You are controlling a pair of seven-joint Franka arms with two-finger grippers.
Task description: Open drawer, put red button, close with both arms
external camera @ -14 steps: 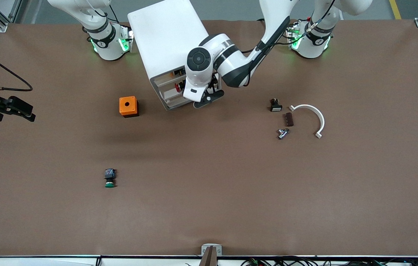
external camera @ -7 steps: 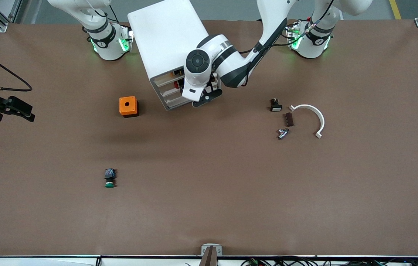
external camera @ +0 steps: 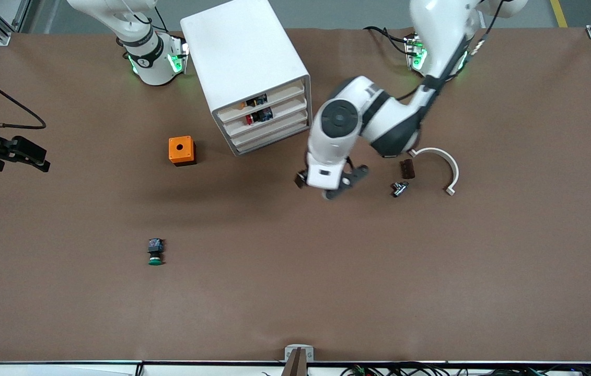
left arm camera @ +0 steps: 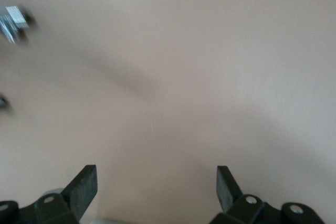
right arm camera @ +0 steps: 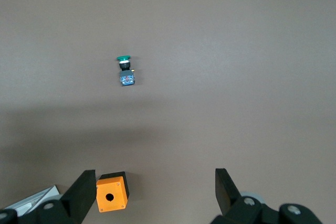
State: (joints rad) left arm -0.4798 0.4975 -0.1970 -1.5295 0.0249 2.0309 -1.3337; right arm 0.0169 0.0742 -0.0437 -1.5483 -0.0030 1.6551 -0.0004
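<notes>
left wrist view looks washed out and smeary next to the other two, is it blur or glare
Left wrist view: pale, washed-out table and a streaked metal part, which looks like motion blur; only the left gripper fingers look crisp. Right wrist view: sharp, green button and orange box clear, a soft shadow band between them. Front view: even light, no glare, faint arm shadows.

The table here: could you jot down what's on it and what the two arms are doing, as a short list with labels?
cabinet: white, four drawers, all pushed in
red button: inside the second drawer
green button: on the table, nearest the front camera
orange box: beside the cabinet
left gripper: over bare table, fingers open, empty
right gripper: waiting above the orange box, fingers open
</notes>
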